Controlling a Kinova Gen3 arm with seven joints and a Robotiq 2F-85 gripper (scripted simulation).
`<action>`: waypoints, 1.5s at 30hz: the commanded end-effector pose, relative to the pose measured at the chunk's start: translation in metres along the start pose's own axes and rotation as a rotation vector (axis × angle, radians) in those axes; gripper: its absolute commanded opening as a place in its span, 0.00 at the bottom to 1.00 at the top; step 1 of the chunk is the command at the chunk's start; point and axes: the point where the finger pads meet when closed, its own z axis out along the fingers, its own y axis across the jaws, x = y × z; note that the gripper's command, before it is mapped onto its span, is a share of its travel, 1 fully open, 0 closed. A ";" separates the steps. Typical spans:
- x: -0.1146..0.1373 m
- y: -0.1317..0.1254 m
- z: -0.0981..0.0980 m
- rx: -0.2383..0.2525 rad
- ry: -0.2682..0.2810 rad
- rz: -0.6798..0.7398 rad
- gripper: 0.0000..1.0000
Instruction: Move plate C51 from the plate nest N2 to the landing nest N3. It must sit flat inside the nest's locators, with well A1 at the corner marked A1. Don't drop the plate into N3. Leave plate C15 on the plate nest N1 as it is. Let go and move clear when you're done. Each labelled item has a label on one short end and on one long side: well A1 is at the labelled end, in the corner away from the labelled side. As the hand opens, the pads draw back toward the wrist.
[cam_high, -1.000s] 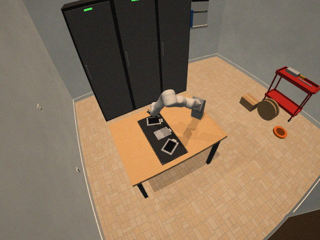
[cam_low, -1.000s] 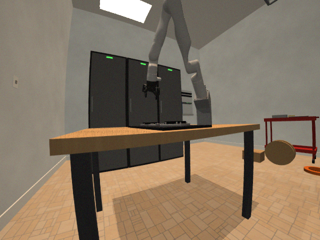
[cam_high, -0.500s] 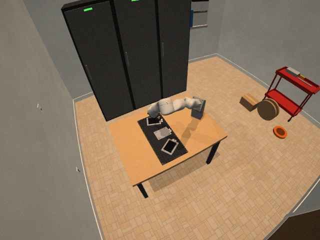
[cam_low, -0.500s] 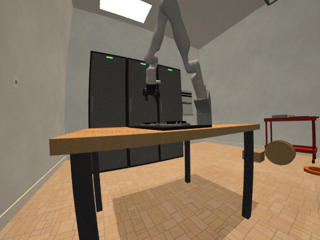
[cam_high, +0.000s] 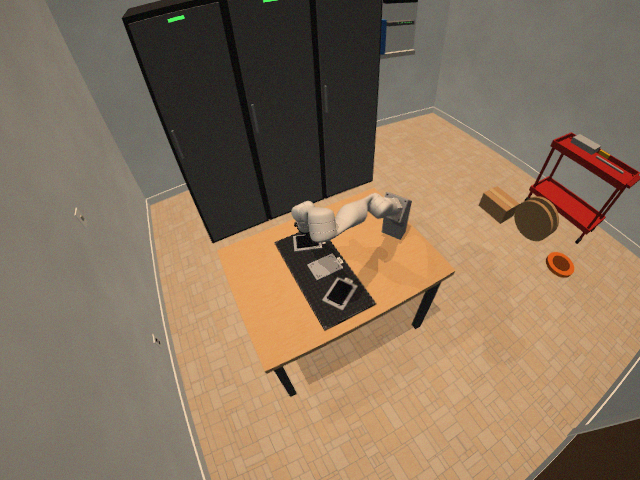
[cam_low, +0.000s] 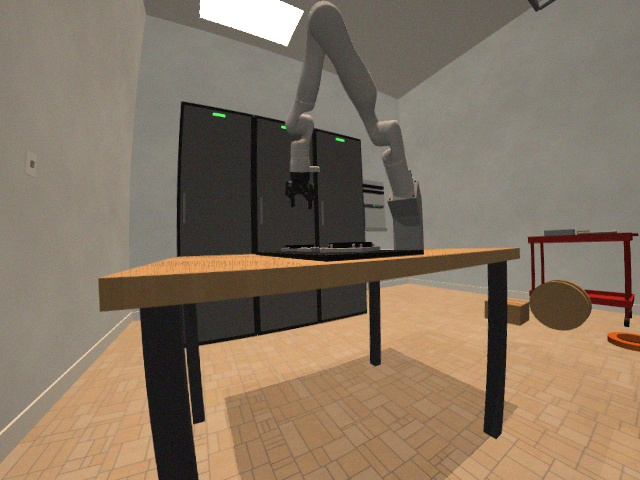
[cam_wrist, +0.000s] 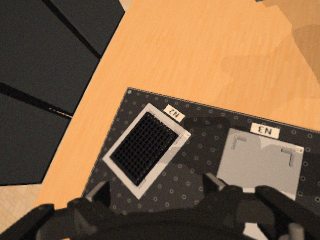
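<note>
Sitting flat in plate nest N2 at the left of the wrist view, plate C51 is showing its dark well grid, with the N2 tag just beyond its far short end. Right of it on the black perforated mat, landing nest N3 is lying bare, its grey floor and corner locators showing. The gripper is hanging well above the mat, fingers spread wide and gripping nothing. The table is carrying the mat.
</note>
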 end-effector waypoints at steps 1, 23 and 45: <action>0.013 -0.009 0.007 0.000 0.017 0.037 1.00; 0.018 -0.017 0.038 -0.090 -0.025 0.210 1.00; 0.022 -0.024 0.066 -0.172 -0.063 0.366 1.00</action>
